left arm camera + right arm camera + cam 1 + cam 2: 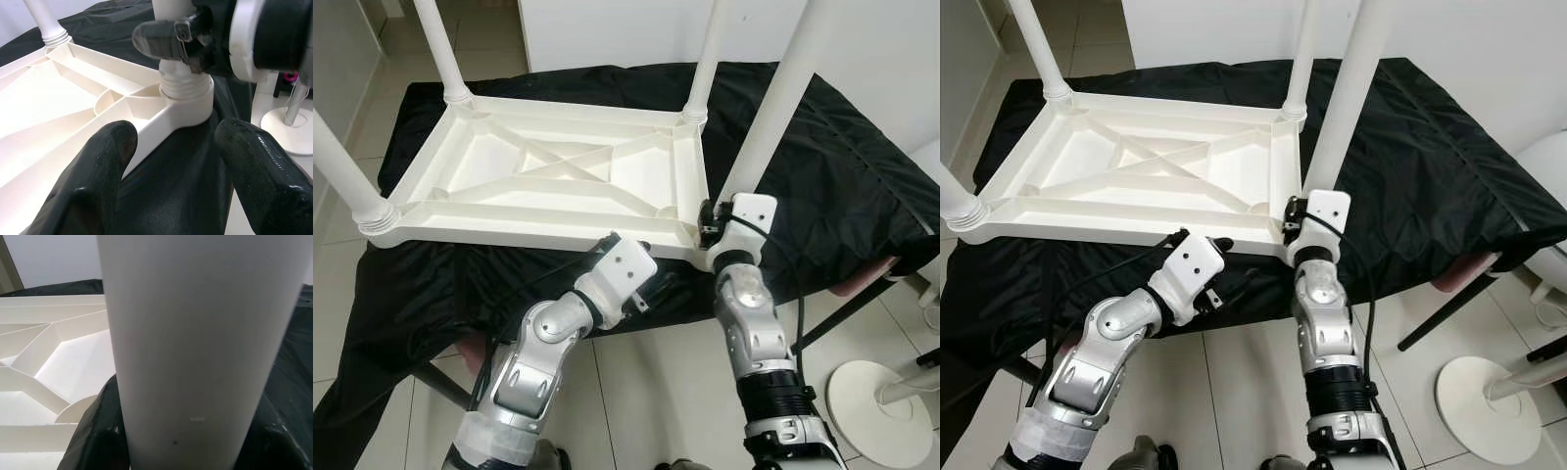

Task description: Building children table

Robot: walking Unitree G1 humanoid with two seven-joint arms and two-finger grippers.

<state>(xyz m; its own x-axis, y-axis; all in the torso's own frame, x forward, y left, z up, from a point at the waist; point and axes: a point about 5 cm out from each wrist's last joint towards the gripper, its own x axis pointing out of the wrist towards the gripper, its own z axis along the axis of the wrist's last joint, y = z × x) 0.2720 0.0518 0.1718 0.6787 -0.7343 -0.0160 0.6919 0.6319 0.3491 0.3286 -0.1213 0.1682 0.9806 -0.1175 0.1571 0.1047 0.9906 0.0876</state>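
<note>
Fourth-leg stage of assembly. The white moulded plastic children's tabletop [548,176] lay upside down, ribbed underside up, on a work surface draped in black cloth [822,176]. Three white plastic tube legs stood in the far-left [440,44], near-left [342,162] and far-right [705,59] corner sockets. The fourth white tube leg [773,108] stood in the near-right corner socket [188,98], leaning slightly to the right, its threaded end still showing above the collar.

The right gripper [710,223] was closed around the base of this leg, just above the socket; its wrist view showed the leg side-on and close up. The left gripper [181,161] hovered with its fingers [105,166] spread apart, holding nothing, just near of the tabletop's front rim and beside the same corner.

Judged step: seating the last leg. The next move probably called for turning the leg upright into its thread, with the left gripper steadying the rim.
</note>
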